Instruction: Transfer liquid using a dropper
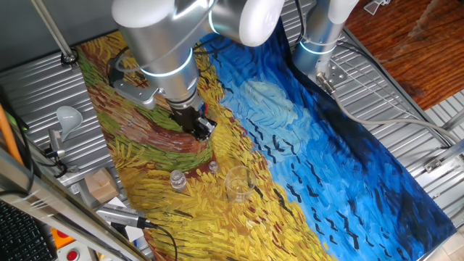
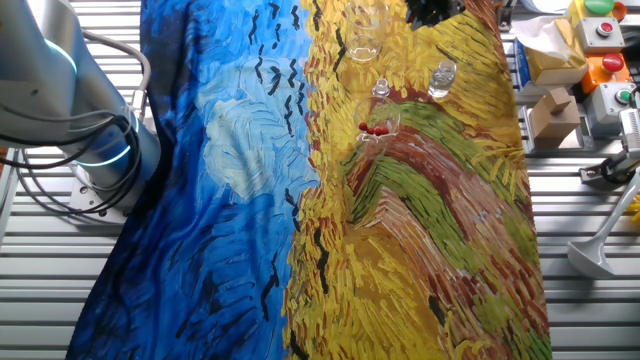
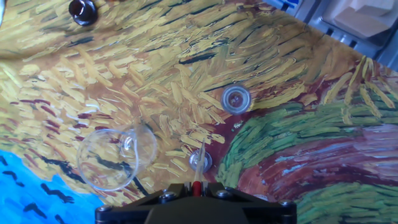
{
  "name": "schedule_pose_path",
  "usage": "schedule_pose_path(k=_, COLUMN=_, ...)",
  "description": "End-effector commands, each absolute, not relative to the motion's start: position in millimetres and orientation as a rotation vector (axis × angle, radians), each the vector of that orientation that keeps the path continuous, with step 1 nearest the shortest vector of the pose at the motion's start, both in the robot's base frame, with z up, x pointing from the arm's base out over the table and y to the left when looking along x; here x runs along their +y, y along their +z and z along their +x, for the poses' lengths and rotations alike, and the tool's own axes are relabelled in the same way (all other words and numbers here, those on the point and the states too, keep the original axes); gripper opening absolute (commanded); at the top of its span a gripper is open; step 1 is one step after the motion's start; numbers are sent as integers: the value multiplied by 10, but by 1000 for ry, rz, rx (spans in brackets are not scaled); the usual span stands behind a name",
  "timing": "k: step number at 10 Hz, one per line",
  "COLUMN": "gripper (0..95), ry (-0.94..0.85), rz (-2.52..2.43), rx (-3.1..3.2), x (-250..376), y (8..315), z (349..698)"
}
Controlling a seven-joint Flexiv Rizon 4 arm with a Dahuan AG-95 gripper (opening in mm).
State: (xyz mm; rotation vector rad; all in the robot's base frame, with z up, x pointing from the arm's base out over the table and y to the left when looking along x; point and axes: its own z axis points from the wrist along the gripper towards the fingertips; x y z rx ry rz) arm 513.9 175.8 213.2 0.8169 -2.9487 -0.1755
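- The bench (image 1: 406,138) is ribbed grey metal, draped with a painted cloth (image 1: 312,145) of swirling blue sky and yellow wheat field.
- The black claw (image 1: 197,123) hangs above the yellow part, clenched on the slim clear dropper with red bulb (image 3: 198,171), tip pointing down.
- Just beyond the claw stand a clear glass beaker (image 3: 116,157) and two small clear vials (image 3: 236,98).

No readable text, labels, brands, numbers or signs in any view. Painted cloth (image 1: 304,138) carries brushstroke pattern only, no lettering. Boxes (image 2: 553,113) at table edge show no legible print. Buttons (image 2: 600,28) on control unit too small to read any marking.
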Motion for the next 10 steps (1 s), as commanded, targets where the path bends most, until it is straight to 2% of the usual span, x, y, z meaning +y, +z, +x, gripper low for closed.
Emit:
schedule_pose_path(k=1, gripper=0, ry=-166, rz=878, rx=-2936, x=1764, y=2133, z=5140)
schedule_pose_path(k=4, gripper=0, ry=-83, rz=969, rx=-2914, x=1764, y=2133, z=5140)
schedule_pose_path(k=10, gripper=0, ry=-86, rz=930, rx=-2919, x=1869, y=2222, z=5081)
